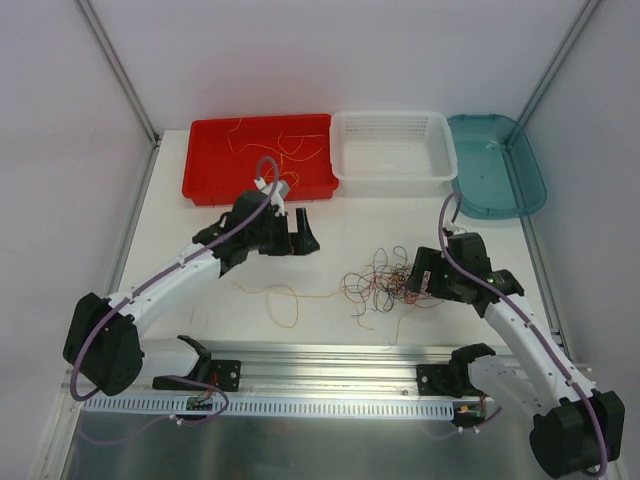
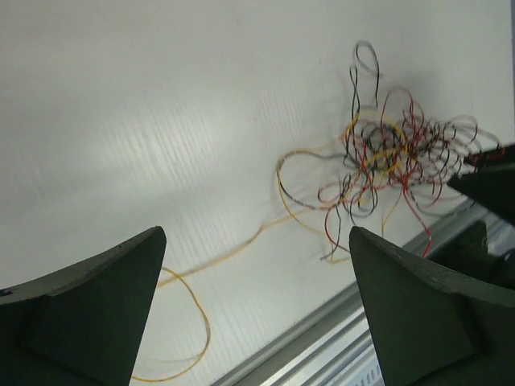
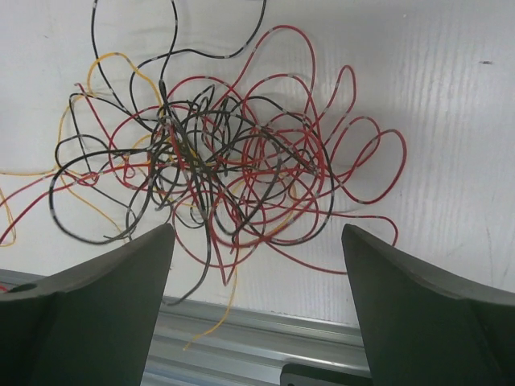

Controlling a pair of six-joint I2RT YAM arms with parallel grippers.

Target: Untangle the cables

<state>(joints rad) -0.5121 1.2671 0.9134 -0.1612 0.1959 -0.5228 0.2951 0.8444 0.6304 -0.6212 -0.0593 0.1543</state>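
Count three containers along the far edge of the table (image 1: 340, 225): one red tray (image 1: 215, 160), one white basket (image 1: 390, 145) and one teal tray (image 1: 495, 165), set side by side. The red tray holds several yellow strands (image 1: 290, 145). Just in front of its near right corner, the left gripper (image 2: 256, 237) hangs above the table with its jaws spread wide and nothing between them. One loose yellow cable (image 1: 272, 291) lies on the table below that arm. To its right, the cables (image 1: 385, 283) form one tangled clump of black, red and yellow wire, close to the aluminium rail (image 1: 330, 362) at the near edge. The right gripper (image 3: 257, 233) sits at the clump's right side, jaws spread, gripping nothing. Bare table lies between the clump and the containers. Two arms flank the clump.
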